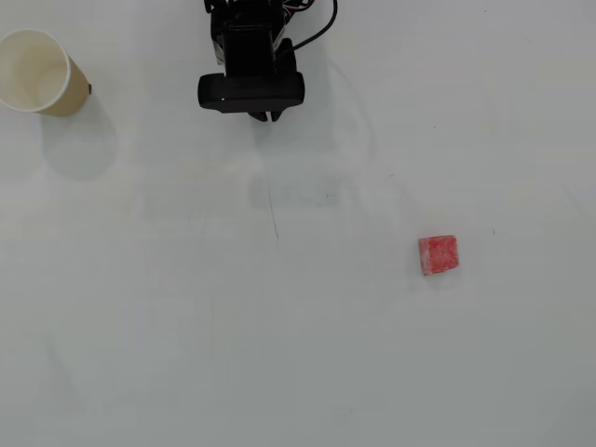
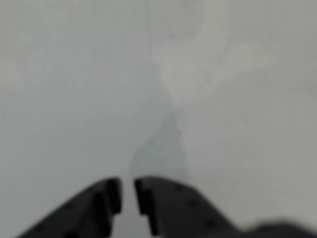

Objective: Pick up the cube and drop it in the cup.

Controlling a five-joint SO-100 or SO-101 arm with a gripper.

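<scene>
The small red cube (image 1: 438, 254) lies on the white table, right of centre in the overhead view. The beige cup (image 1: 42, 73) stands at the far top left with its white inside showing. My black arm sits at the top centre, and the gripper (image 1: 263, 115) peeks out just below the wrist camera, far from both cube and cup. In the wrist view the two black fingers (image 2: 106, 198) rise from the bottom edge, and the gripper (image 2: 127, 187) is shut to a thin slit with nothing between them. Neither cube nor cup shows in the wrist view.
The white table (image 1: 279, 354) has a faint dark scratch (image 1: 273, 216) near its centre. Black cables (image 1: 321, 28) trail from the arm at the top edge.
</scene>
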